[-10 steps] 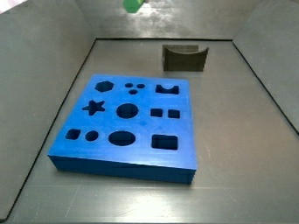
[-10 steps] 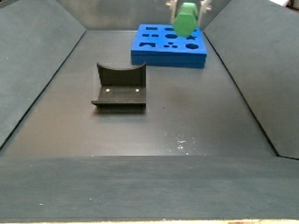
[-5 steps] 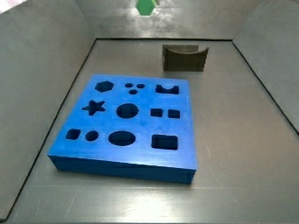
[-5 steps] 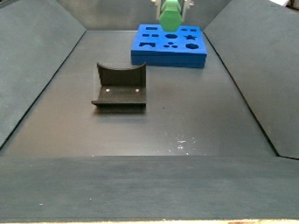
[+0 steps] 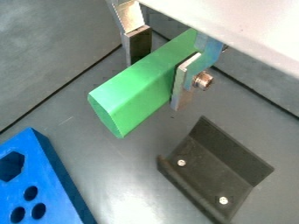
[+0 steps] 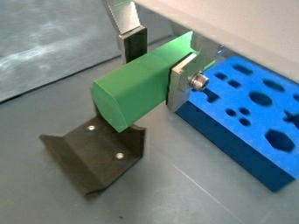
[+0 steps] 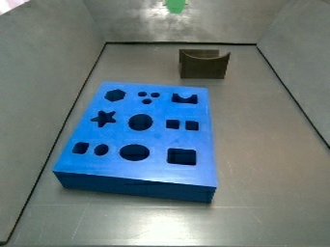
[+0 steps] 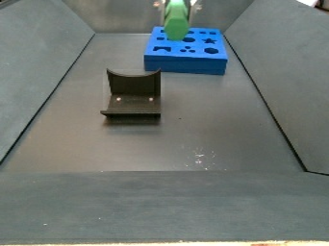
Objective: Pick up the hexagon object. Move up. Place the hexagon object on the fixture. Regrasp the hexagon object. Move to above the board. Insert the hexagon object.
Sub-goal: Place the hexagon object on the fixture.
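Clearly the main risk is a misaligned set-down: the gripper (image 5: 158, 63) holds the hexagon object (image 5: 142, 85) high above the floor, and if the arm descends off-centre, the green prism could strike a wall of the fixture (image 5: 216, 164) instead of settling into its notch, then tip or roll away. A second risk lies in the grip itself; in both wrist views the flat silver fingers (image 6: 183, 80) clamp the prism across its sides toward one end, so most of its length hangs free beyond the pads, and a knock there could pivot it in the jaws. The jaws stand closed on the piece, only as far apart as its width. The prism's long axis runs roughly level with the floor, its free hexagonal end face pointing away from the wrist, and in a wrist view it hangs just above and near the dark fixture (image 6: 93, 156). In a side view the green piece (image 8: 174, 16) is raised, with the blue board (image 8: 189, 50) behind it; whether it is already centred over the fixture (image 8: 131, 95) cannot be told.
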